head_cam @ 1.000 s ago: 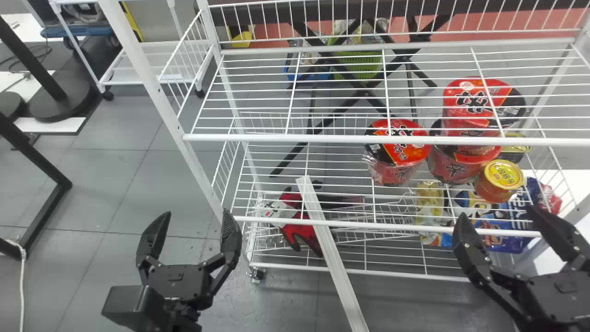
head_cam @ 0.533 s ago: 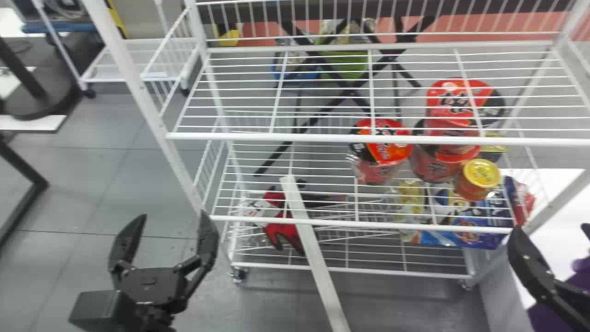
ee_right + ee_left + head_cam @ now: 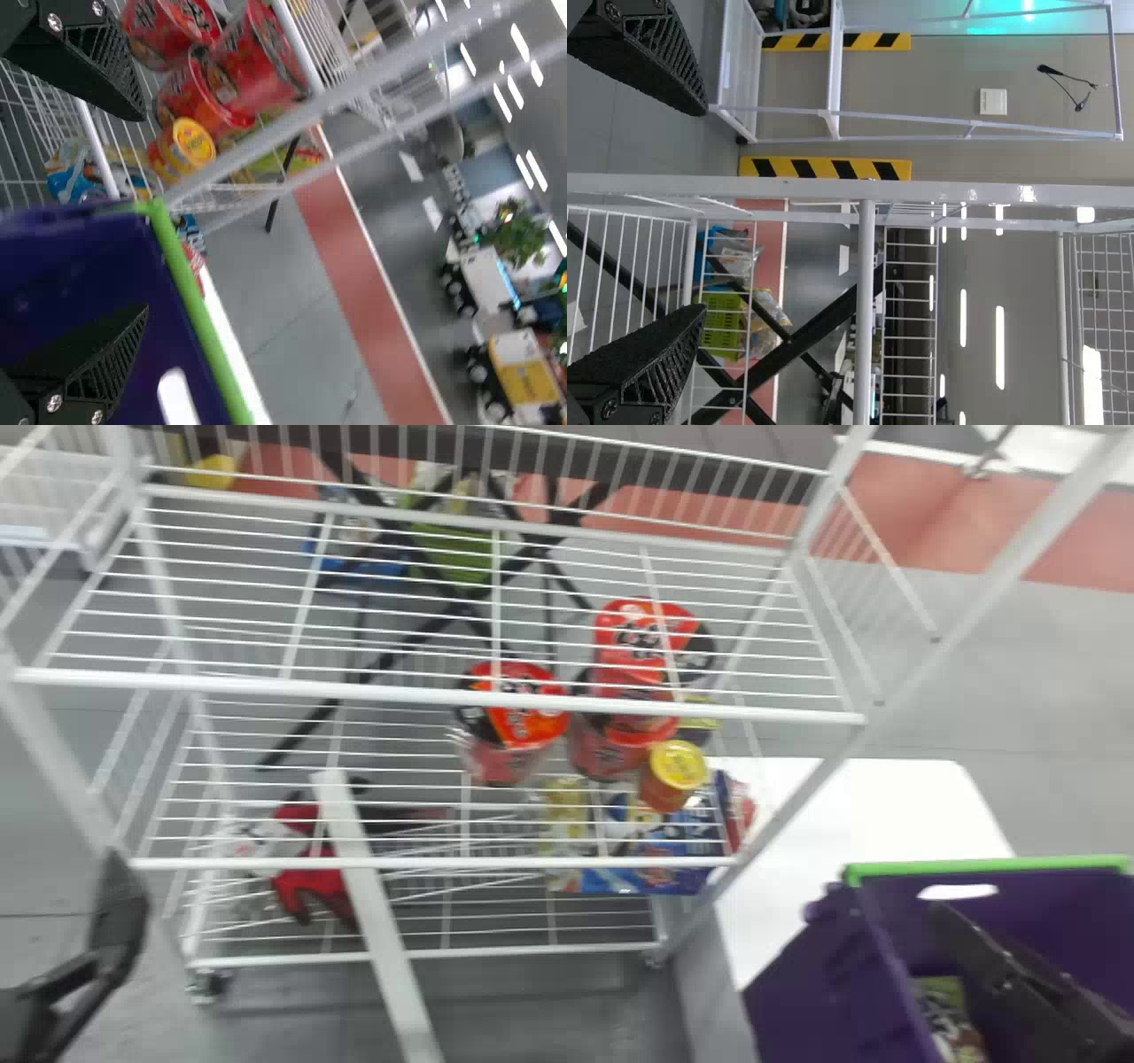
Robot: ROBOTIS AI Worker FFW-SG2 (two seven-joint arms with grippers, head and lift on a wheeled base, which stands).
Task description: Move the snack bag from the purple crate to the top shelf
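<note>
Head view now farther rightward — boxy purple crate (image 3: 815, 983); left claw (image 3: 120, 912), right claw (image 3: 1001, 965) — ribbed, both released

In the head view, the right edge crops the purple crate (image 3: 806, 992), the bottom edge crops the snack bag (image 3: 948, 1012), partly hidden behind the crate's side wall, the left edge cuts the left gripper (image 3: 117, 911), and print on the cup noodles (image 3: 523, 722) is blurred

By the right pincer (image 3: 1010, 970), the purple crate (image 3: 819, 992) seems to rest on the white bench (image 3: 859, 806). Left of that pincer, a wire shelf (image 3: 443, 863) bears red tubs (image 3: 507, 763) and a yellow-lidded jar (image 3: 678, 765).
</note>
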